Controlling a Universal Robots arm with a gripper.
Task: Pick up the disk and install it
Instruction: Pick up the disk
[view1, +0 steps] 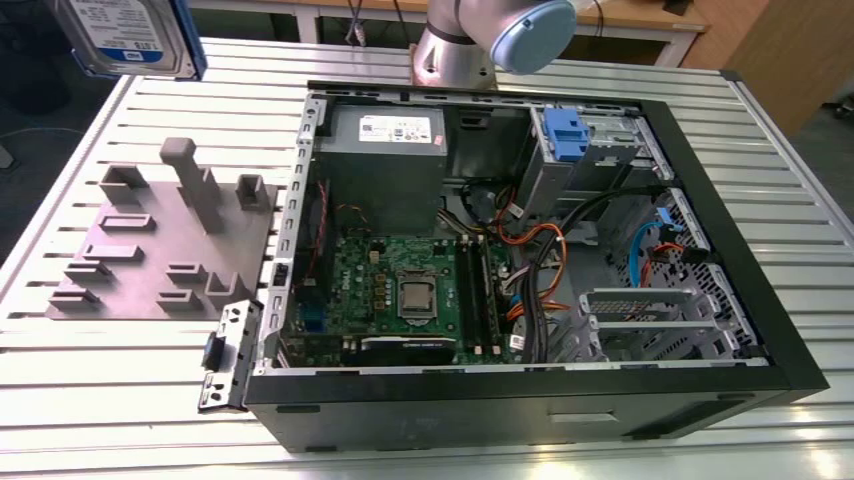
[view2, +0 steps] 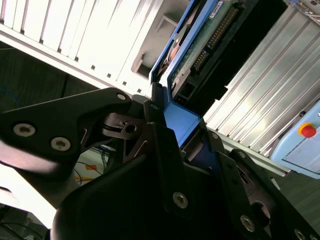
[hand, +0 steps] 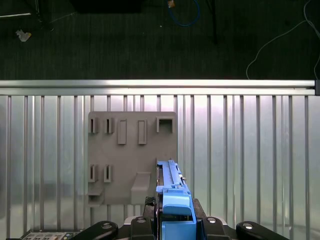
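Observation:
The disk (view1: 130, 35), a silver drive with a white-and-blue label in a blue bracket, hangs high above the table's far corner on the exterior view's left. In the second wrist view my gripper (view2: 182, 125) is shut on the disk's (view2: 197, 47) blue bracket, one black finger (view2: 159, 131) on each side. The first wrist view looks down on the disk (hand: 171, 182) edge-on, standing out of the gripper (hand: 176, 220) over the grey fixture plate (hand: 130, 150).
An open computer case (view1: 747, 250) lies on the slatted table, with motherboard, grey power supply (view1: 387, 130), a blue latch (view1: 566, 135) and a metal drive cage (view1: 647, 320). The grey fixture plate (view1: 147, 250) lies beside it. The arm's base (view1: 481, 40) stands behind the case.

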